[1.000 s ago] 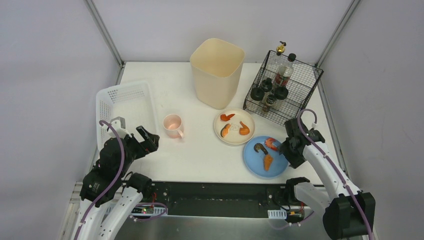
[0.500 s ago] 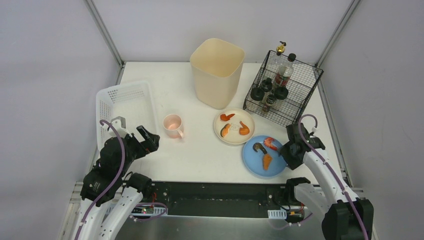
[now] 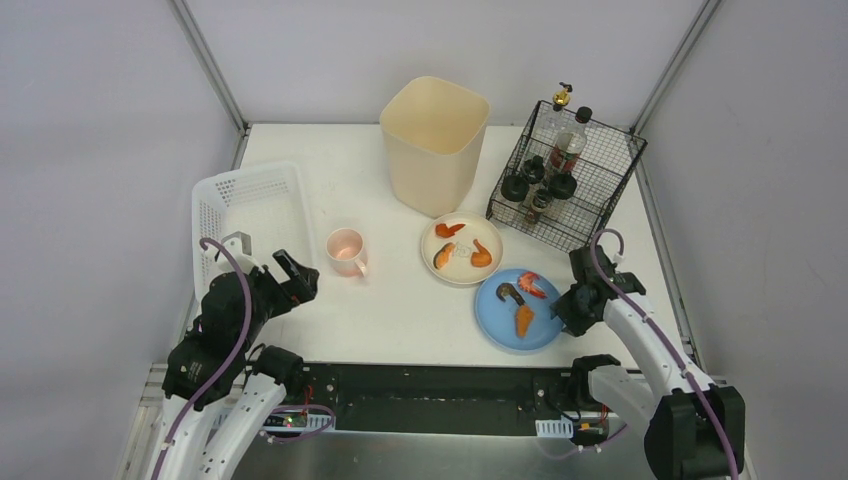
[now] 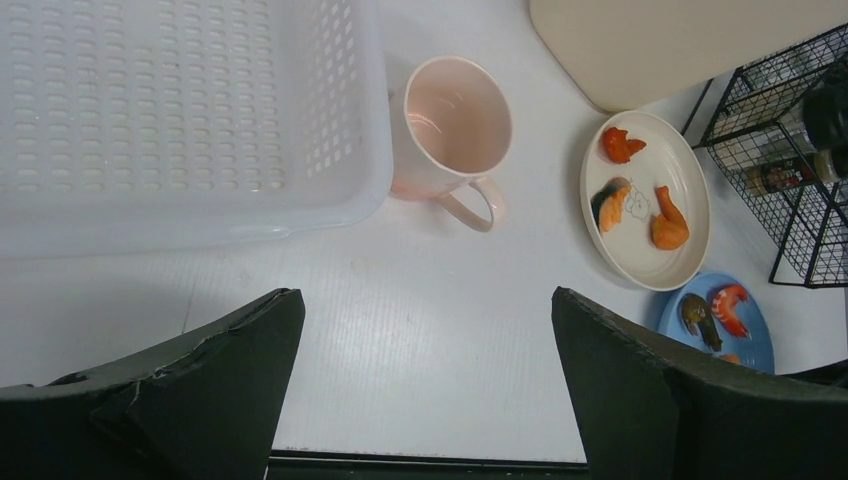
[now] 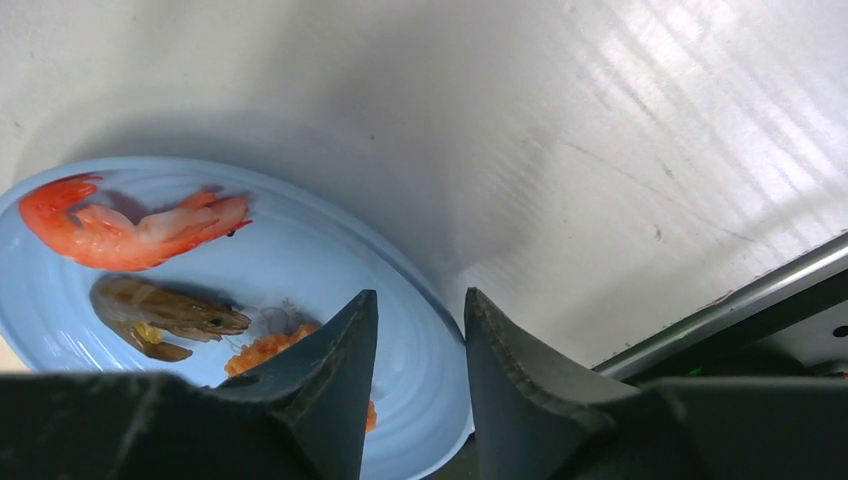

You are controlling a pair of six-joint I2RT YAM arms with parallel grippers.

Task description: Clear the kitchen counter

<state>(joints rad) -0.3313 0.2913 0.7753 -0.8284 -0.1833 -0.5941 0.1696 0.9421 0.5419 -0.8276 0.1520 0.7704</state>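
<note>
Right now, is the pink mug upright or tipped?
Upright. The pink mug stands on the kitchen counter, mouth up; its inside looks empty.

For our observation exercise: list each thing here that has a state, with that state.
Mug: upright, empty.
Bin: upright, open-topped.
Basket: empty.
Wire rack: holds bottles.
Cream plate: holds food scraps.
Blue plate: holds shrimp.
Left fingers: open, empty.
Right fingers: astride blue plate's rim, grip unclear.

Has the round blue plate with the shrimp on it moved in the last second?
Yes. The round blue plate has slid left, away from the black wire rack, which stayed put.
</note>
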